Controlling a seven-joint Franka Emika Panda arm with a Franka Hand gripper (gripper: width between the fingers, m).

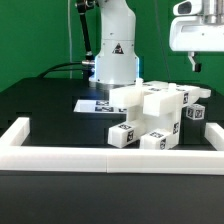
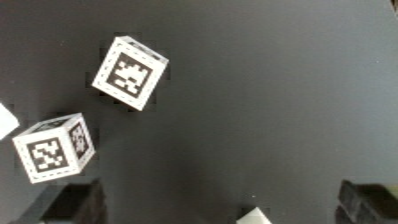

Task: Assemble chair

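Observation:
The chair parts (image 1: 150, 115) are a cluster of white blocks with black-and-white tags, lying together on the black table right of its middle. My gripper (image 1: 194, 60) hangs high above the exterior view's right side, well clear of the cluster. In the wrist view the gripper (image 2: 222, 205) is open and empty, and its dark fingers (image 2: 71, 203) stand wide apart over bare black table. Two tagged white parts show there, both about the same size, the lower one right by the left finger. A small white tip (image 2: 254, 215) pokes in between the fingers at the frame edge.
The long white border rail (image 1: 110, 157) runs along the table's front, with arms turning back at both ends. The marker board (image 1: 95, 104) lies flat in front of the robot base (image 1: 115, 60). A green backdrop stands behind.

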